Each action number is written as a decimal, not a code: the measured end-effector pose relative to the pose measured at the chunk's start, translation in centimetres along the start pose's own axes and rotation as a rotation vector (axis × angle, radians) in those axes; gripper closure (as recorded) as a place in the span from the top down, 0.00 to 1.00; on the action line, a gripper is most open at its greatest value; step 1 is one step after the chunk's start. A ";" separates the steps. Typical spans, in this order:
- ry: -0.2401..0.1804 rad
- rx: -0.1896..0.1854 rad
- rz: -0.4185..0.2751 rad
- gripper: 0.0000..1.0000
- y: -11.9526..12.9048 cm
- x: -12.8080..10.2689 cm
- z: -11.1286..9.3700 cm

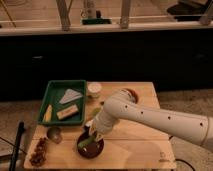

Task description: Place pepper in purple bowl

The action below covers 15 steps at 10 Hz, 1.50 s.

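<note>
The purple bowl [91, 148] sits near the front of the wooden table, left of centre. The green pepper [86, 142] lies slanted at the bowl's left rim, partly inside it. My gripper [94, 134] reaches down from the white arm [150, 117] to just above the bowl's back edge, right by the pepper's upper end. Whether it still touches the pepper is unclear.
A green tray [50, 100] with a pale wedge, a corn cob and a tan block stands at the back left. A white cup [93, 89] is just right of it. A small metal cup [54, 133] and a heap of nuts [38, 152] lie at the front left. A dark pole [17, 145] stands left of the table.
</note>
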State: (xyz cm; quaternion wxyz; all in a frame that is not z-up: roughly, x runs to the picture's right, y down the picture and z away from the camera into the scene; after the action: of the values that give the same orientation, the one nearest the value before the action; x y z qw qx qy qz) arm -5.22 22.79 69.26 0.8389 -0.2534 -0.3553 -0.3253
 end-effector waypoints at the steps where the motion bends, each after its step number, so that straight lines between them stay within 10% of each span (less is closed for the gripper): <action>1: -0.001 0.000 0.001 0.70 0.0 0.0 0.1; 15: -0.014 -0.003 -0.002 0.80 0.7 -0.2 0.5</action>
State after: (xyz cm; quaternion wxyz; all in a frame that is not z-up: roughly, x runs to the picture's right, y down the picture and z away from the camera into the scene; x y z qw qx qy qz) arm -5.02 23.64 69.26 0.8357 -0.2564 -0.3608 -0.3250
